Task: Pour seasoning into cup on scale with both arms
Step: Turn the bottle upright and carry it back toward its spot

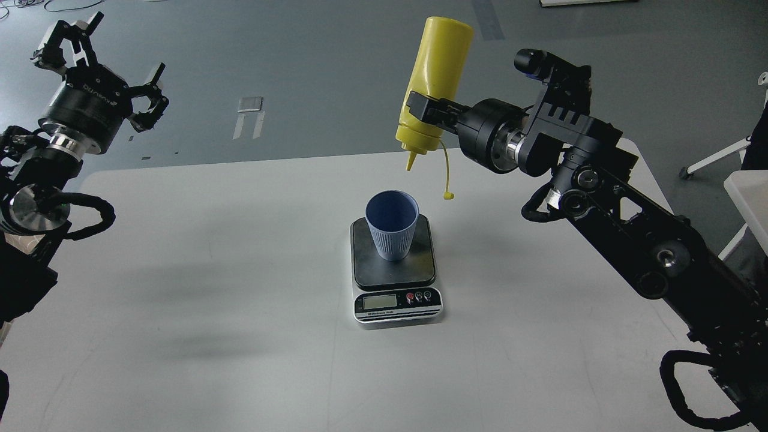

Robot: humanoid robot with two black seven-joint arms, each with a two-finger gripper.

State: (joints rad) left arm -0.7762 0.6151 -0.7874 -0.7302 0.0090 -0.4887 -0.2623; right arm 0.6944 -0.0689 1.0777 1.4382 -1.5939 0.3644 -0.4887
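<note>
Nearest me, the white table (180, 336) fills the lower view. On it, a little right of centre, sits the scale (396, 273): silver front panel with LCD and small buttons (one red) facing me, dark platform behind.

The cup (392, 224) stands upright on that platform, light blue, ribbed, mouth open toward me. I cannot see anything inside it from here.

Above and behind the cup, my right gripper (427, 115) is clamped across the lower body of the seasoning bottle (437, 72), fingers closed on the yellow plastic. Bottle is upended, nozzle pointing down, tipped slightly so the base leans up and right. The nozzle tip hangs above the table just beyond the cup's far rim, clear of the cup, not touching it. The tethered cap (447, 195) dangles loose on its strap to the right of the nozzle.

Far left, my left gripper (99, 60) is raised off the table edge, well apart from the scale, fingers spread wide and holding nothing.

Beyond lies grey floor (300, 60).
</note>
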